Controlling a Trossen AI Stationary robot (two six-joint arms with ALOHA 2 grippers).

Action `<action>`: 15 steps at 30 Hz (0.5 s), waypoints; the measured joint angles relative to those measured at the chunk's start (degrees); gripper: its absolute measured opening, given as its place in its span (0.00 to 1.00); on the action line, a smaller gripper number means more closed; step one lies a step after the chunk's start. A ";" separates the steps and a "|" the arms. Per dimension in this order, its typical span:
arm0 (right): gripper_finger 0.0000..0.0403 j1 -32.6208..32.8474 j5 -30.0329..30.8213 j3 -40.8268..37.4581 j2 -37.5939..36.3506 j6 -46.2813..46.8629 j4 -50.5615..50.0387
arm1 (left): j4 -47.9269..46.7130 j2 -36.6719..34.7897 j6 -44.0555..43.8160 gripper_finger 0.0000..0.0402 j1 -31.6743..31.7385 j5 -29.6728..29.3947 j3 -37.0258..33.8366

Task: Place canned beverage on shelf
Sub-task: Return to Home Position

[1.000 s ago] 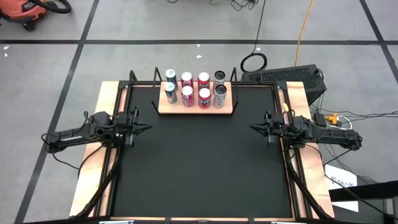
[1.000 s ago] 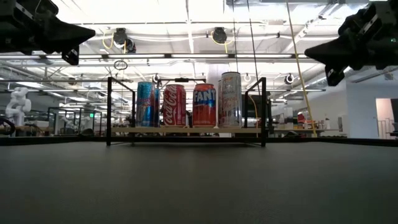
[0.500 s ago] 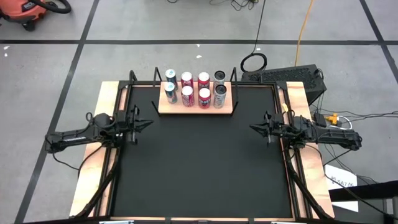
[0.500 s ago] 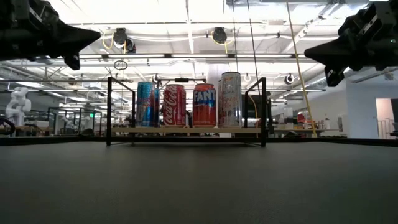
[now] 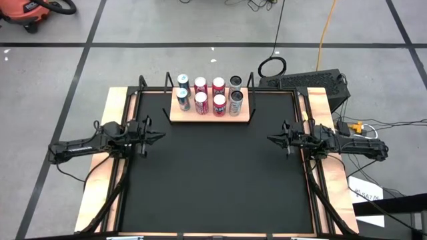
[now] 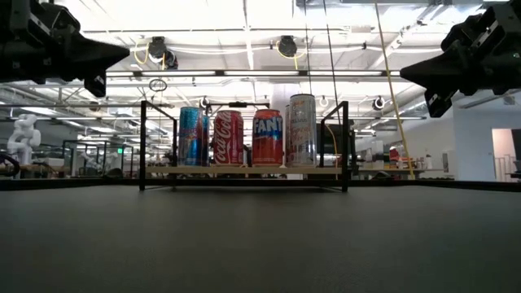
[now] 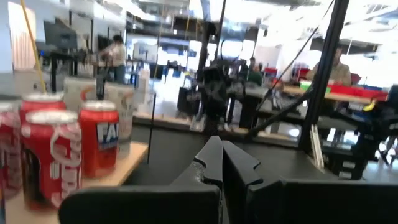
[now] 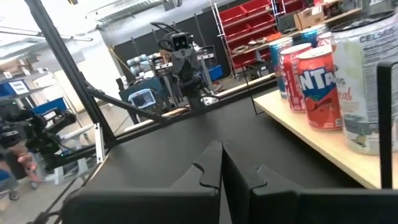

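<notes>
At the table's (image 5: 213, 187) far edge, eight cans (image 5: 201, 101) stand on the shelf (image 5: 212, 118) in two rows of four.
In the low view the front four hide the back row, and both grippers are cut off at the upper corners. The left gripper (image 5: 159, 136) hovers at the left side and the right gripper (image 5: 269, 139) at the right, each clenched on nothing, well apart from the shelf.

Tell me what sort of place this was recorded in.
Probably a robotics lab in a big open workshop: another robot rig stands beyond the table, red bins show farther back, and a shop vacuum sits on the floor. The left gripper and right gripper wait at its sides.
</notes>
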 joint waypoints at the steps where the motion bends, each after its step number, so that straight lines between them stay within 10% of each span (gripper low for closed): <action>1: 0.00 0.00 0.06 0.00 0.00 -0.35 0.02 | -0.98 0.00 0.00 0.00 0.00 0.00 0.00; 15: 0.00 0.00 0.17 -0.04 0.00 0.38 0.13 | -3.48 0.02 0.02 0.00 0.00 -0.14 -0.07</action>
